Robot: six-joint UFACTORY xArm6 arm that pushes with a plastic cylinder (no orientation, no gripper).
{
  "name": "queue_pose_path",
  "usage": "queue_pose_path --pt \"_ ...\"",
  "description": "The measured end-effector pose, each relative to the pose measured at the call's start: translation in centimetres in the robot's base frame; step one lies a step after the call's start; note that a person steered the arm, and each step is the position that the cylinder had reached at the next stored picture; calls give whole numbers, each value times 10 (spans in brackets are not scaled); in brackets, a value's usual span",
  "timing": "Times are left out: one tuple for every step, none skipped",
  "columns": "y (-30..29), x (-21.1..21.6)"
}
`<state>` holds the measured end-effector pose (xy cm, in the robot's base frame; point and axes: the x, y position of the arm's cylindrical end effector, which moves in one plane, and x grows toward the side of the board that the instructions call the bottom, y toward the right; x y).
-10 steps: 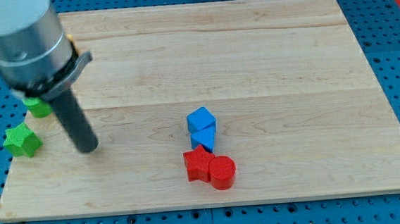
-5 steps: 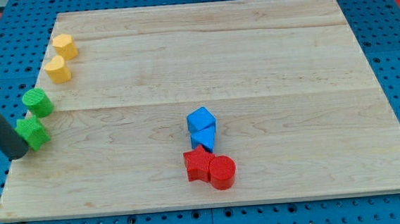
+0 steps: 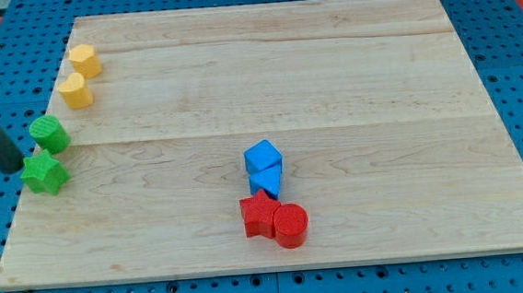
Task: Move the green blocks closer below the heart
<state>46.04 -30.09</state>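
Note:
A green star block [image 3: 45, 173] lies at the board's left edge. A green cylinder [image 3: 49, 134] sits just above it. A yellow heart block [image 3: 76, 90] lies above the cylinder, up and to the right. My tip [image 3: 11, 167] is off the board's left edge, just left of the green star and close to touching it.
A yellow hexagon block [image 3: 84, 60] sits above the heart. A blue cube [image 3: 263, 156] and a blue triangle [image 3: 266, 181] stand mid-board, with a red star [image 3: 259, 215] and a red cylinder [image 3: 291, 225] right below them. The wooden board [image 3: 331, 86] lies on a blue pegboard.
My rod has swung from over the board to its left edge and then moved along it. The green star has been pushed right, onto the board, closer below the green cylinder.

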Motion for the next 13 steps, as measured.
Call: queue_pose_path --pt "10 -5" --pt "10 -9" --pt "17 -12" --pt "41 -12" --pt "16 -12" --pt "-4 -6" --pt "5 28" --pt "8 46" --pt "27 45" --pt "47 45" --pt "51 45" --pt "55 45" --pt "57 49"
